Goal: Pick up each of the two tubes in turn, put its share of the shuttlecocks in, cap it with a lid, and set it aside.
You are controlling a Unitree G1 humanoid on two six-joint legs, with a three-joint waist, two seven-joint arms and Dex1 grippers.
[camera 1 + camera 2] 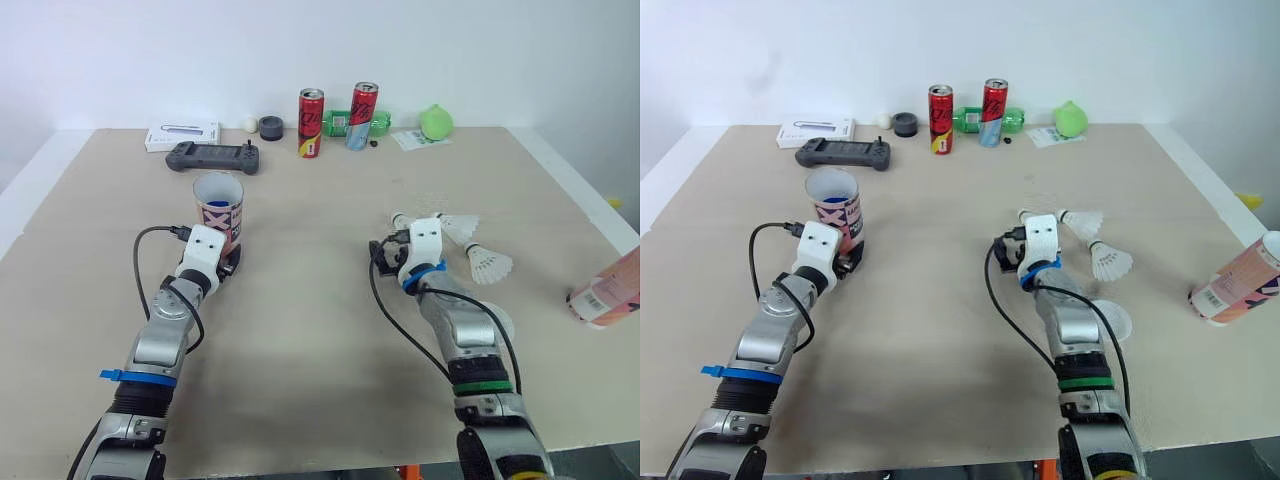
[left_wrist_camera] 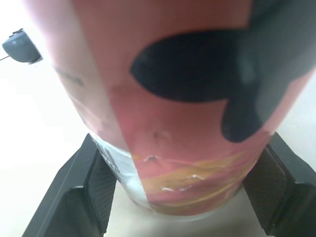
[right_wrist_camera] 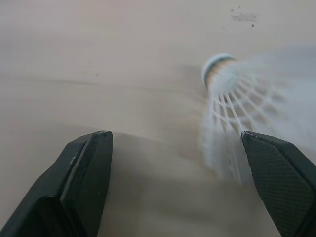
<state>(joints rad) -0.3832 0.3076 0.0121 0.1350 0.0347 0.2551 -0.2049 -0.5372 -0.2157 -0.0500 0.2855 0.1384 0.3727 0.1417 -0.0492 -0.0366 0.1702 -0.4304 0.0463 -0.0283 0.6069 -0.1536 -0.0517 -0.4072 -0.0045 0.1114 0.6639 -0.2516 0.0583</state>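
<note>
- Head views: an upright open tube (image 1: 218,205) on the left part of the table (image 1: 300,340), with the left gripper (image 2: 182,163) low at its near side.
- Made clear by the left wrist view: black fingers (image 2: 84,187) pressed on both sides of the tube wall near its base, pinching it.
- Right wrist view: right gripper (image 3: 176,138) spread wide and holding nothing, with a shuttlecock (image 3: 232,98) lying just ahead, close to one finger, cork end away.
- Head views: far shuttlecock (image 1: 460,222) and near shuttlecock (image 1: 491,265) just right of that gripper. Cannot tell which one is in the wrist view.
- Second tube (image 1: 1235,285) on its side at the right edge.
- Pale lid (image 1: 1110,322) flat beside the right forearm.
- Far side: two cans (image 1: 311,122), a dark controller (image 1: 213,156).
</note>
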